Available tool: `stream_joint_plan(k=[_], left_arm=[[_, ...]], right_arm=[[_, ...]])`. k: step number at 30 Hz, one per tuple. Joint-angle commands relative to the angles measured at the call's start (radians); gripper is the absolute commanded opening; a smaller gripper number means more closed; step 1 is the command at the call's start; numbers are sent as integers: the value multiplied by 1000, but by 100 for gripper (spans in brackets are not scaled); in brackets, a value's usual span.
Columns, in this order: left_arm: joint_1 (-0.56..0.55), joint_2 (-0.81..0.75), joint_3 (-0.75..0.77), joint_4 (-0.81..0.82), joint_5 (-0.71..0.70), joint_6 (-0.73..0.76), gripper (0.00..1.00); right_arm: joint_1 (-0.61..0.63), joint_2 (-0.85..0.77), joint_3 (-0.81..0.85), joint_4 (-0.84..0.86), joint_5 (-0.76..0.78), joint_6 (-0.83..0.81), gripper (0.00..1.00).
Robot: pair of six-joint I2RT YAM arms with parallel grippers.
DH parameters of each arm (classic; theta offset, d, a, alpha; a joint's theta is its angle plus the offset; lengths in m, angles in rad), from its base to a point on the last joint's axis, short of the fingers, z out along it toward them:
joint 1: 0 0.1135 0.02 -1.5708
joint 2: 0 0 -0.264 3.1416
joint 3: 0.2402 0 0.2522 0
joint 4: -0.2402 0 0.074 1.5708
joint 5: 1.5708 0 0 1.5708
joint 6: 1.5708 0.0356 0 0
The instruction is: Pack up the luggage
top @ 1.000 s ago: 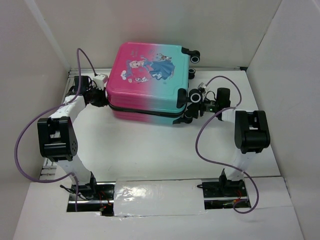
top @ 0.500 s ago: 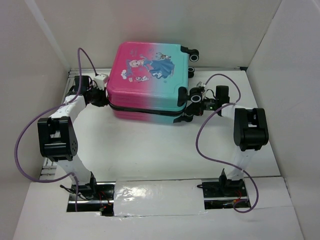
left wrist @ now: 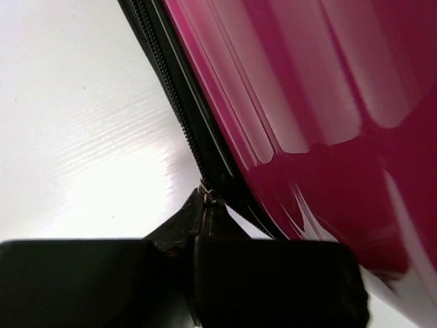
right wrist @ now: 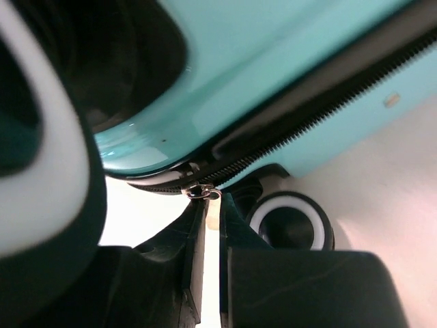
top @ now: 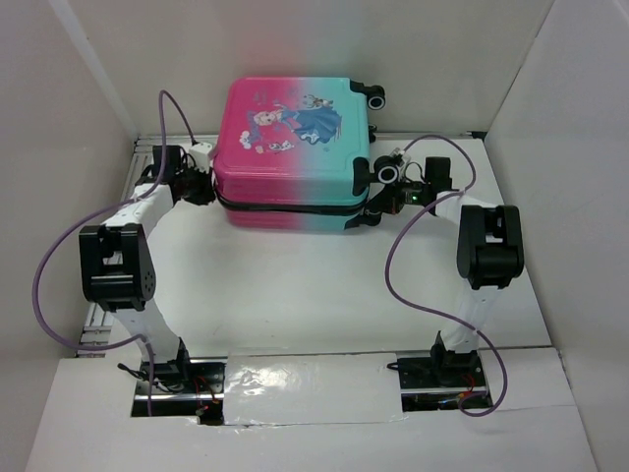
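The luggage (top: 295,147) lies flat and closed at the back of the table, pink on the left and teal on the right, print facing up. My left gripper (top: 204,189) is at its left side, shut on a zipper pull (left wrist: 208,196) on the black zipper line (left wrist: 171,102) beside the pink shell (left wrist: 307,102). My right gripper (top: 378,202) is at the right side between the black wheels, shut on a second zipper pull (right wrist: 213,213) under the teal shell (right wrist: 273,55). Its metal slider (right wrist: 201,193) sits just above the fingertips.
White walls enclose the table (top: 295,285) on the left, back and right. A suitcase wheel (right wrist: 290,222) sits right beside my right fingers, and another wheel (top: 375,96) is at the back right corner. Purple cables (top: 393,275) loop from both arms.
The luggage has turned from a tilted pose to square with the back wall and shifted slightly back. Both grippers moved with it, staying at its left and right sides.
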Motion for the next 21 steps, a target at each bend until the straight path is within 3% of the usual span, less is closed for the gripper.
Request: stream_joint_plan(k=[1,4,8,13,21], left_arm=[[-27,41,19,74,-114,22,0],[-4,41,29,74,19,53,0],[5,67,68,53,80,111,0],[34,195,277,-107,201,160,0],[44,346,478,-135,193,169,0]], right_arm=[[-6,62,87,39,376,48,0],[-6,102,149,10,428,49,0],[-6,160,232,10,511,124,0],[-6,258,421,-77,516,132,0],[-6,403,618,-120,471,87,0]])
